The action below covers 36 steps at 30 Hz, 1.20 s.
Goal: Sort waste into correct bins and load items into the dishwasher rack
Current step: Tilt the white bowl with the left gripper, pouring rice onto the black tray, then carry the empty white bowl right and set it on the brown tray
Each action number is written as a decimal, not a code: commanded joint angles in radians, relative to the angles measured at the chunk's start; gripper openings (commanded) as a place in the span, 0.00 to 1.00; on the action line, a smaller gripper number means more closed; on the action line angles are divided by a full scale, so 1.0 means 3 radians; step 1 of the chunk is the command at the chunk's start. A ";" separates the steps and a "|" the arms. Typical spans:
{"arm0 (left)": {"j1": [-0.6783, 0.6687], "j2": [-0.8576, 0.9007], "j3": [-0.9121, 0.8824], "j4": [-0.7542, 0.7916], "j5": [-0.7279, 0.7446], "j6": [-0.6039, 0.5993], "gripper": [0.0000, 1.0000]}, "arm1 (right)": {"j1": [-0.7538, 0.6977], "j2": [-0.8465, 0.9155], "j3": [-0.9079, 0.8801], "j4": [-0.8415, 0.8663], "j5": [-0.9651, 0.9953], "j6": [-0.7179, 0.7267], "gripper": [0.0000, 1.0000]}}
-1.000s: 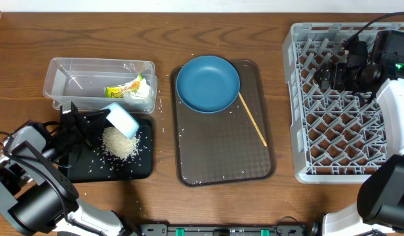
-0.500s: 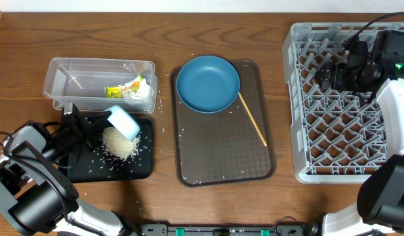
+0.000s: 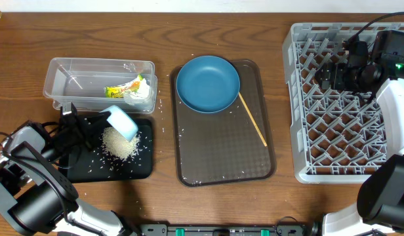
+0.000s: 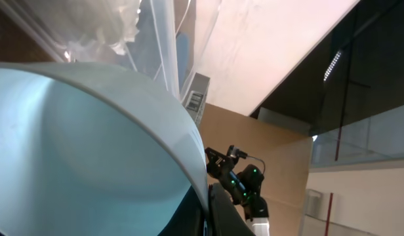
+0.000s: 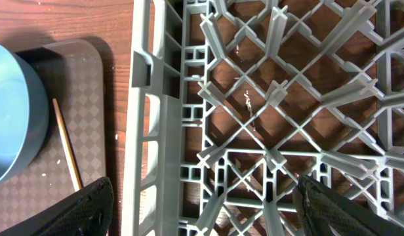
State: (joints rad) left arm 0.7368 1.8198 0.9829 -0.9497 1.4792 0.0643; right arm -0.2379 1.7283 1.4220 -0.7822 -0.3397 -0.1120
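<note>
Overhead: my left gripper (image 3: 97, 120) is clamped on the rim of the mint-green bowl (image 3: 121, 121), tipped over the rice heap (image 3: 119, 143) on the black tray (image 3: 144, 167). The dishwasher rack (image 3: 340, 141) lies well apart to the right, beneath my right gripper (image 3: 326, 75). Left wrist: the bowl's pale inside fills the lower left of the view, and the jaws' tips show at its rim. Right wrist: fingers spread wide and empty over the rack's edge, with the wooden stick (image 5: 66, 141) just left, running at a slant to it.
</note>
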 commanded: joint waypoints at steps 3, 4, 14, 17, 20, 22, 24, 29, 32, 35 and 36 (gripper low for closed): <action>-0.0098 -0.0083 -0.0015 -0.0354 -0.0022 0.0558 0.06 | 0.0018 -0.0004 -0.0005 0.0001 0.0011 0.0032 0.87; -0.0128 -0.0120 -0.0015 -0.0401 -0.0023 0.0621 0.06 | 0.0018 -0.0004 -0.0005 0.0001 0.0011 0.0032 0.87; -0.0650 -0.0849 -0.0009 -0.0407 -0.0904 0.0655 0.06 | 0.0018 -0.0004 -0.0005 0.0005 0.0011 0.0032 0.87; -0.1027 -0.1067 -0.0009 -0.0267 -0.1244 0.0521 0.06 | 0.0018 -0.0004 -0.0005 0.0006 0.0011 0.0032 0.87; -0.1492 -0.1190 -0.0009 0.0018 -0.1616 0.0187 0.06 | 0.0018 -0.0004 -0.0005 0.0001 0.0011 0.0032 0.87; -0.1846 -0.1217 -0.0009 0.0240 -0.1938 -0.0075 0.06 | 0.0018 -0.0004 -0.0005 -0.0008 0.0011 0.0032 0.87; -0.2192 -0.1208 -0.0009 0.0463 -0.2186 -0.0262 0.06 | 0.0018 -0.0004 -0.0005 -0.0014 0.0013 0.0032 0.87; -0.3068 -0.1169 -0.0009 0.1199 -0.2516 -0.0501 0.06 | 0.0018 -0.0004 -0.0005 -0.0013 0.0013 0.0032 0.87; -0.3511 -0.1146 -0.0009 0.1532 -0.2832 -0.0710 0.06 | 0.0018 -0.0004 -0.0005 -0.0013 0.0013 0.0032 0.87; -0.3864 -0.1086 -0.0009 0.1734 -0.3059 -0.0735 0.06 | 0.0018 -0.0004 -0.0005 -0.0022 0.0013 0.0031 0.87; -0.3952 -0.1066 -0.0009 0.1779 -0.3122 -0.0735 0.06 | 0.0018 -0.0004 -0.0005 -0.0025 0.0013 0.0032 0.87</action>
State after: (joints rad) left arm -0.3923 1.4769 0.9813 -0.4355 0.6613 -0.1127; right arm -0.2379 1.7283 1.4220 -0.7887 -0.3367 -0.1120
